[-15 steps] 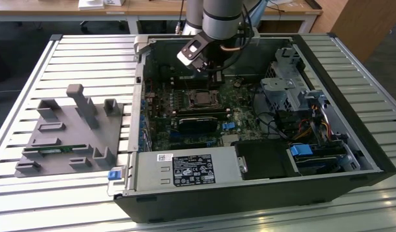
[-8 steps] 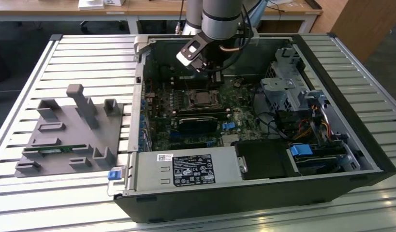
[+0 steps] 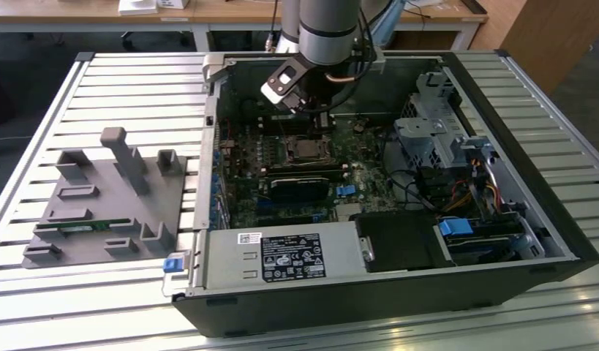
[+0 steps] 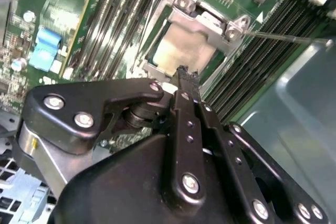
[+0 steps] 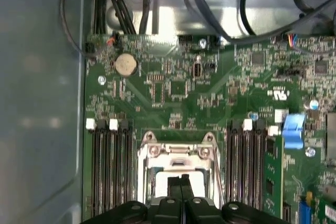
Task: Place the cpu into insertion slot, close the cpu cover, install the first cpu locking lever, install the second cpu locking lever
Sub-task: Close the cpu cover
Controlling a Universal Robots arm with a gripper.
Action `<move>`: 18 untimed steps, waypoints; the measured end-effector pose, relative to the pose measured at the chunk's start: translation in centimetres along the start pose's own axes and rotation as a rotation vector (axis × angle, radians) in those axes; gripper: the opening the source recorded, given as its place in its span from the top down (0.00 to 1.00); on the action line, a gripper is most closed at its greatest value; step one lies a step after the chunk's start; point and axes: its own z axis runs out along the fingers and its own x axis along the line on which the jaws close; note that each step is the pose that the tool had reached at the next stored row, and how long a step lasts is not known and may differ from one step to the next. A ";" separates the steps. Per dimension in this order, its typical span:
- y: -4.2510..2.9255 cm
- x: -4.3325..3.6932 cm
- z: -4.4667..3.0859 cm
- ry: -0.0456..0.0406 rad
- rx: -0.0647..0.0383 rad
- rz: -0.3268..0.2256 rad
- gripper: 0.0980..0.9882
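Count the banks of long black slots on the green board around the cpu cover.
2. One bank lies along one side of the cpu cover, the other bank along the opposite side. The shut claw covers part of the board, so more may be hidden.

No text can be read with certainty. In the exterior view a black label (image 3: 291,257) crowded with white print and small signs is seen on the silver power supply (image 3: 340,256) inside the case (image 3: 377,307), which lies on the table (image 3: 114,88). Its words are too small to be read. A small white label (image 3: 249,237) is stuck just beside it on the same box, likewise illegible. In the first wrist view a white printed mark (image 5: 278,95) is seen on the green board (image 5: 220,103), but it cannot be deciphered.
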 end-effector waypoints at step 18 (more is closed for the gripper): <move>-2.09 -0.07 1.41 0.0009 0.006 -0.001 0.98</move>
